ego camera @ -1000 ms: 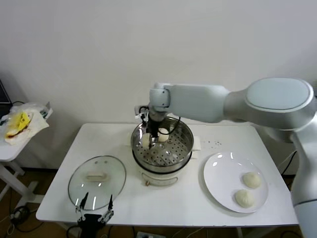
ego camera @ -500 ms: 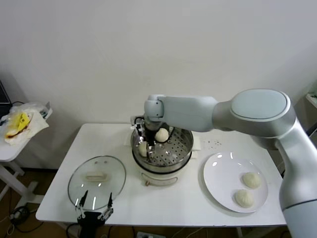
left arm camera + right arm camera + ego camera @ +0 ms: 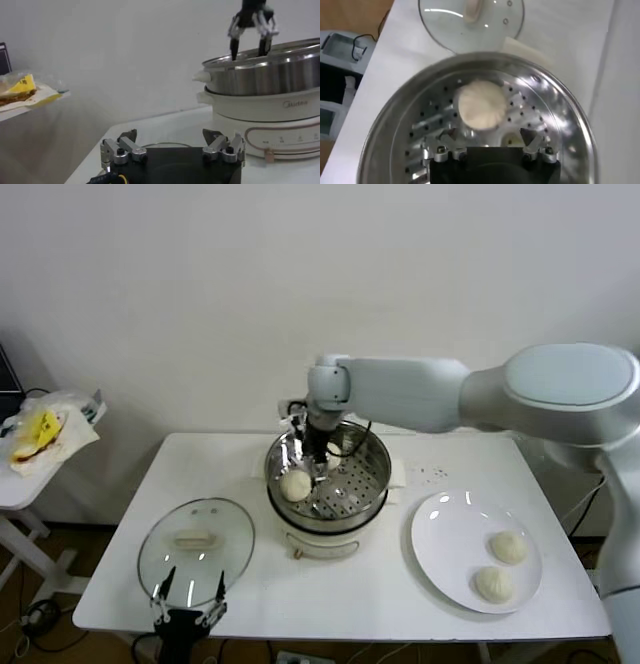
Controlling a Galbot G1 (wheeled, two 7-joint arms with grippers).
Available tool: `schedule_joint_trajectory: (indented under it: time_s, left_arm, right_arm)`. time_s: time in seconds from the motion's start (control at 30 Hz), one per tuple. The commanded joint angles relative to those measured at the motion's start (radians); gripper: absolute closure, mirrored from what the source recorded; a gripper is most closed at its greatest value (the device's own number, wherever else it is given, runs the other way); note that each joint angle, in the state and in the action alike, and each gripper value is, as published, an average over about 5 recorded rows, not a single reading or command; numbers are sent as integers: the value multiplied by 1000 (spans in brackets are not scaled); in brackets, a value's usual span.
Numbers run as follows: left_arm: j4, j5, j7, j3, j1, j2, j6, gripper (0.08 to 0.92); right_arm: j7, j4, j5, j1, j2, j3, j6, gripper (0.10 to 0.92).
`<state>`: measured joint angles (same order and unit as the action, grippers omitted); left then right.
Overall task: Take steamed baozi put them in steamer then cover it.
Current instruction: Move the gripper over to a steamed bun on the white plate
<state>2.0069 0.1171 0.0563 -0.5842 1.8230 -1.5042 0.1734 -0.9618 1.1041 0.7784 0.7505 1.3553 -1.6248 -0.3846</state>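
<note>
Two baozi [image 3: 296, 483] now lie in the steamer [image 3: 372, 474] in the head view; the right gripper [image 3: 318, 456] has just let one go and risen, jaws wide and empty. Two more wait on the plate [image 3: 450, 534].

Left wrist view: the left gripper [image 3: 172, 150] idles, spread wide, near the cover [image 3: 196, 550].

Right wrist view: a released bun [image 3: 481, 105] rests on the perforated floor.

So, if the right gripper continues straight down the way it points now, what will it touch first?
Probably the steamer's perforated floor. The right gripper hangs open above the steamer, and the baozi seen in the right wrist view lies ahead of the fingertips rather than between them, though depth is hard to judge.
</note>
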Motion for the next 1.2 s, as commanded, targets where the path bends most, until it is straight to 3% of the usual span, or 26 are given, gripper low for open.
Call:
schedule_joint_trajectory:
  time_s: [0.03, 0.27, 0.57, 0.8, 1.2]
  left_arm:
    - [-1, -1, 1, -5, 1, -1, -6, 177]
    - [-8, -8, 3, -18, 1, 4, -8, 177]
    - [-10, 4, 1, -29, -1, 2, -16, 177]
    - [-14, 24, 3, -34, 0, -10, -17, 177]
    - [-42, 47, 11, -30, -14, -20, -16, 177]
  right_arm:
    - [-67, 227, -51, 213, -338, -49, 46, 203]
    - [-81, 459, -186, 248, -660, -119, 47, 203]
    - [-96, 509, -467, 7, -911, -47, 78, 203]
    - [-108, 480, -609, -251, -1000, 91, 94, 203]
    - [-101, 450, -664, -401, -968, 170, 99, 203]
